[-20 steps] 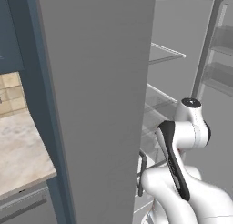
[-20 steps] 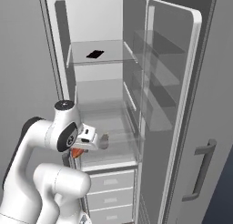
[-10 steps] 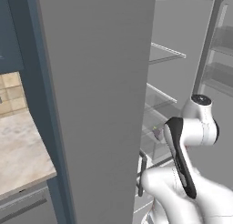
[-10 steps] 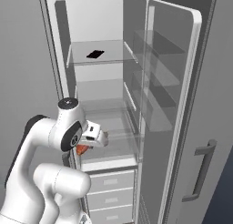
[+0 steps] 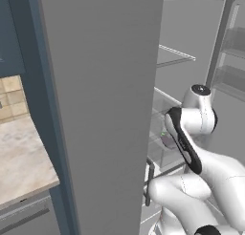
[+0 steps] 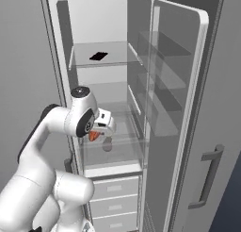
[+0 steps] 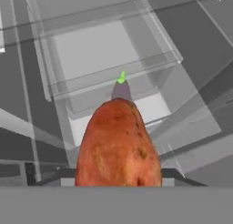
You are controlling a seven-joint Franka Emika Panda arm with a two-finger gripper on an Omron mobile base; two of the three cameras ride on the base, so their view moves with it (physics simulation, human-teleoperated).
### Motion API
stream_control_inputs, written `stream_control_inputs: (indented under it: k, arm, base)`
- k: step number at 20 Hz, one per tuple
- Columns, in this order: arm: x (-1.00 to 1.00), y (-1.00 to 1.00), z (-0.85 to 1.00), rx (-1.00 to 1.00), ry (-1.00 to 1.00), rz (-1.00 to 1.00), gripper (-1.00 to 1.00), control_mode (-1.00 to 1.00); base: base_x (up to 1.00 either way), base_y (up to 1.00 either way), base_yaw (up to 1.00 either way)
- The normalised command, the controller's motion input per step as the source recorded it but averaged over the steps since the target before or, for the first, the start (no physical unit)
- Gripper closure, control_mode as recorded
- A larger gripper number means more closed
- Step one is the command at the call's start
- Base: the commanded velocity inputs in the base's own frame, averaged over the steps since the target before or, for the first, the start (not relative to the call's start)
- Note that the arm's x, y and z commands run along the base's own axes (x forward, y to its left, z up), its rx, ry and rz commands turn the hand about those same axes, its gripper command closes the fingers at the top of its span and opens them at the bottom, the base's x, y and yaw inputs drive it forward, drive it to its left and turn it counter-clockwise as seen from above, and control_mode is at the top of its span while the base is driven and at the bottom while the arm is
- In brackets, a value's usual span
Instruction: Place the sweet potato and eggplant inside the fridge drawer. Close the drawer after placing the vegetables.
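Sweet potato [image 7: 118, 145]: one, orange-red, held in the gripper [image 6: 100, 132] above the drawer [image 6: 113, 148]. In the hand view it covers the lower centre and leaves a finger showing on either side; in the right base view it shows as an orange patch [image 6: 95, 135] under the white hand.

Eggplant [image 7: 121, 88]: one, dull purple-grey with a small green stem. It lies inside the drawer, just beyond the sweet potato's far tip in the hand view, and below and beside the gripper in the right base view [image 6: 107, 144]. In the left base view a dark lump [image 5: 168, 140] just left of the arm is probably the same eggplant, though the glassy walls blur it.

Drawer: one, clear plastic, pulled out from the fridge [image 6: 61, 61]. Contents: the eggplant alone. The sweet potato hangs over the drawer's front part, not touching its walls as far as can be seen.

Below the drawer: three opaque grey drawers [image 6: 115, 188], all closed. Above the drawer: shelves [image 6: 101, 61], the upper one carrying one flat black item [image 6: 98, 55]. Right of the drawer: the fridge door [image 6: 181, 108], swung wide, with one handle [image 6: 209, 179].

Gripper: jaws clamped together on the sweet potato. The fingers show at its left and right sides, but the contact points cannot be read.

Left of the fridge: a stone-patterned counter [image 5: 19, 162].
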Motion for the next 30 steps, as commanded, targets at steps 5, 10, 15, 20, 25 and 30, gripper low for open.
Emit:
stream_control_inputs:
  k: [5,10,15,20,25,30]
  arm:
    - [0.69,-0.19,-0.07,0.00,0.09,0.00,1.00,-1.00]
    - [0.61,-0.01,-0.37,0.00,0.17,0.00,1.00,-1.00]
    - [0.68,-0.16,-0.37,0.00,0.17,0.01,1.00,-1.00]
    - [0.33,-0.21,-0.32,0.00,0.07,0.06,1.00,-1.00]
    - [0.10,-0.08,-0.39,0.00,0.01,0.06,1.00,-1.00]
    - [0.00,-0.02,-0.51,0.00,-0.06,0.07,1.00,-1.00]
  base:
    - [0.00,0.00,0.00]
    - [0.00,0.00,0.00]
    - [0.00,0.00,0.00]
    - [0.00,0.00,0.00]
    - [0.00,0.00,0.00]
    - [0.00,0.00,0.00]
